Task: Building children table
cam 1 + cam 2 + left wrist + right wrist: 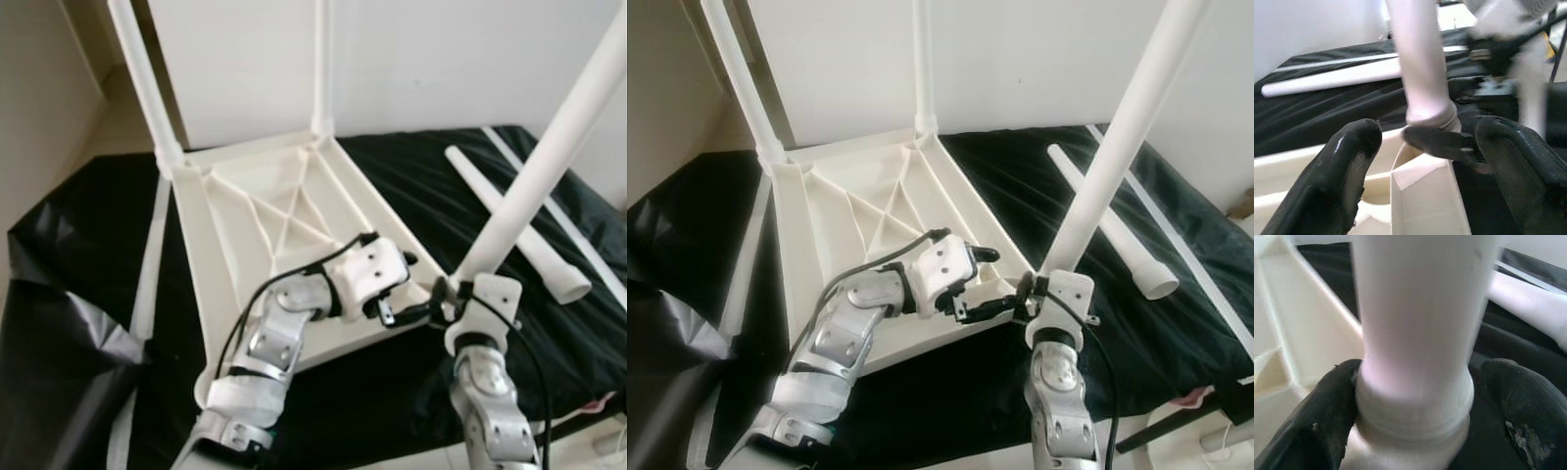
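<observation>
The white tabletop [284, 211] lay upside down on the black sheet [88, 245], two legs already standing at its far corners. At the near right corner the right gripper [443, 302] stood open around a third leg [549, 157] at its collared base, the leg leaning up and to the right. From the right wrist, its fingers [1317, 426] flanked that collar (one touching). The left gripper [392, 315], fingers spread wide, hovered just beside. A fourth leg [514, 230] lay flat on the sheet.

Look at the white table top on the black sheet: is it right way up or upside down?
Upside down. The table top shows its ribbed underside, and two legs at its far corners point upward.
</observation>
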{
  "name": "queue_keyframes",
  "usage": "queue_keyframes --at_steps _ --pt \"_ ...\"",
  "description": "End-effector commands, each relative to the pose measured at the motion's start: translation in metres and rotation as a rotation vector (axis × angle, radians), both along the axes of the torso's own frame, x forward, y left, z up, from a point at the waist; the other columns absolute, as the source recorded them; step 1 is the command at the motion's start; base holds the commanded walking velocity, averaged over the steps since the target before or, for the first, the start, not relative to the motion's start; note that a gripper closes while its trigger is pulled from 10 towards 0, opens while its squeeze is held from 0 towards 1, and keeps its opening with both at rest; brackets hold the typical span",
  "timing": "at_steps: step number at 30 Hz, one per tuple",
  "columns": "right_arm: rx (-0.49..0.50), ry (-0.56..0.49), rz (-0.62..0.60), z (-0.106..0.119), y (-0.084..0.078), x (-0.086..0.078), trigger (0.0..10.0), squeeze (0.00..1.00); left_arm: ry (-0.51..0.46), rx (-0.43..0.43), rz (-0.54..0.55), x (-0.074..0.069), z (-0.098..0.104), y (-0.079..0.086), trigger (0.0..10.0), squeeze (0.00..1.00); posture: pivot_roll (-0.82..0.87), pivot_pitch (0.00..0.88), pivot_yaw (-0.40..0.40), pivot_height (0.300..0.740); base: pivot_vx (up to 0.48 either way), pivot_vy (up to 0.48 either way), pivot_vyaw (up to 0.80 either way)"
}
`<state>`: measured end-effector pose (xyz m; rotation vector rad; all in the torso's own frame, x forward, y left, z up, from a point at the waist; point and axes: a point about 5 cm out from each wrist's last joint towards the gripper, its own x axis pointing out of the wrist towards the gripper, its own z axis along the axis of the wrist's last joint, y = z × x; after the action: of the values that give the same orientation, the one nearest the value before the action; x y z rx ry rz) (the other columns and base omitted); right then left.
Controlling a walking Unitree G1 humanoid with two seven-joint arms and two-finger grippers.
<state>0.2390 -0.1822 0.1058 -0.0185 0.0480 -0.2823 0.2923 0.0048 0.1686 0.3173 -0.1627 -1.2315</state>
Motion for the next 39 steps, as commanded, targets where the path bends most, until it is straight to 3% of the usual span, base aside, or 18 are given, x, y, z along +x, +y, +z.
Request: queue_keyframes --at_steps 1,7,11,16,23,24,27,28,29,37,39 --pt "0.021 0.052 0.058 -0.012 -0.001 -0.011 10.0 0.0 -0.004 -0.096 0.261 0.014 0.003 0.016 10.0 0.0 -0.11 0.004 0.018 0.74 0.0 0.0 0.0" --pt "0.048 0.036 0.119 -0.01 0.001 -0.019 10.0 0.0 -0.008 -0.106 0.317 0.022 0.003 0.03 10.0 0.0 -0.11 0.003 0.02 0.74 0.0 0.0 0.0" --pt "0.079 0.018 0.179 -0.008 0.002 -0.024 10.0 0.0 -0.018 -0.035 0.321 0.029 0.0 0.047 10.0 0.0 -0.11 0.0 0.023 0.74 0.0 0.0 0.0" --pt "0.123 -0.001 0.269 -0.006 0.005 -0.03 10.0 0.0 -0.012 0.051 0.25 0.022 -0.01 0.062 10.0 0.0 -0.11 0.0 0.031 0.74 0.0 0.0 0.0" --pt "0.159 -0.025 0.31 -0.004 0.004 -0.034 10.0 0.0 0.033 0.098 0.194 0.014 -0.021 0.07 10.0 0.0 -0.12 0.0 0.039 0.74 0.0 0.0 0.0" --pt "0.191 -0.033 0.378 -0.002 0.002 -0.038 10.0 0.0 0.082 0.15 0.259 0.017 -0.036 0.09 10.0 0.0 -0.12 0.0 0.044 0.74 0.0 0.0 0.0" --pt "0.191 -0.033 0.378 -0.002 0.002 -0.038 10.0 0.0 0.082 0.15 0.259 0.017 -0.036 0.09 10.0 0.0 -0.12 0.0 0.044 0.74 0.0 0.0 0.0" --pt "0.195 -0.032 0.404 -0.001 0.0 -0.039 10.0 0.0 0.094 0.162 0.321 0.023 -0.039 0.1 10.0 0.0 -0.12 0.0 0.044 0.74 0.0 0.0 0.0" --pt "0.195 -0.032 0.404 -0.001 0.0 -0.039 10.0 0.0 0.094 0.162 0.321 0.023 -0.039 0.1 10.0 0.0 -0.12 0.0 0.044 0.74 0.0 0.0 0.0" --pt "0.193 0.015 0.504 -0.002 -0.009 -0.048 10.0 0.0 0.116 0.223 0.443 0.03 -0.04 0.159 10.0 0.0 -0.1 0.0 0.03 0.74 0.0 0.0 0.0" --pt "0.193 0.015 0.504 -0.002 -0.009 -0.048 10.0 0.0 0.116 0.223 0.443 0.03 -0.04 0.159 10.0 0.0 -0.1 0.0 0.03 0.74 0.0 0.0 0.0"
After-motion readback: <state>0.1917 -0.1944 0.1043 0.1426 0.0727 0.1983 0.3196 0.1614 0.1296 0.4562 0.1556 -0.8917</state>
